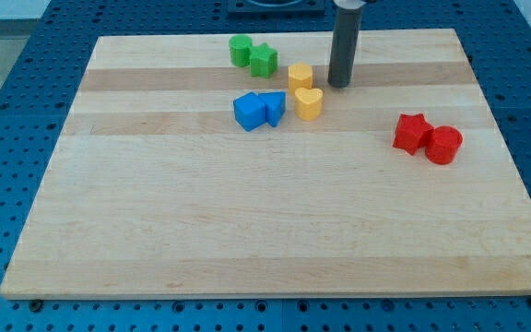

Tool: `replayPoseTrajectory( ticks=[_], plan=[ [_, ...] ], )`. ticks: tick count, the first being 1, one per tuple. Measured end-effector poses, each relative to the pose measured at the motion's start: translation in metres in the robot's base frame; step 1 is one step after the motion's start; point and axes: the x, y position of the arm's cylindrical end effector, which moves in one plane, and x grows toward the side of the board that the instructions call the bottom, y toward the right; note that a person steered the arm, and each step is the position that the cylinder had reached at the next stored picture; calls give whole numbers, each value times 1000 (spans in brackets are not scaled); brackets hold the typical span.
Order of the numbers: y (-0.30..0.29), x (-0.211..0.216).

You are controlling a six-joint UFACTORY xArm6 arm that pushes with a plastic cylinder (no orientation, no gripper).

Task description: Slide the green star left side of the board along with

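Note:
The green star (264, 61) lies near the board's top edge, left of centre, touching a second green block (240, 50) on its upper left. My tip (339, 86) rests on the board to the right of the green pair, just right of the yellow hexagonal block (300, 77). It touches no block.
A yellow heart (309, 103) lies below the yellow block. A blue cube (248, 111) and a blue triangular block (273, 106) sit left of it. A red star (412, 133) and a red cylinder (444, 145) sit at the right. The wooden board (247, 231) lies on a blue perforated table.

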Motion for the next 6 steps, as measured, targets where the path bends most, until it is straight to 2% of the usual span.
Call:
replayPoseTrajectory(
  ticks=[2,3,5,6],
  plan=[
    [-27,-38],
    [-67,-39],
    [-153,-18],
    [-155,-2]
  ],
)
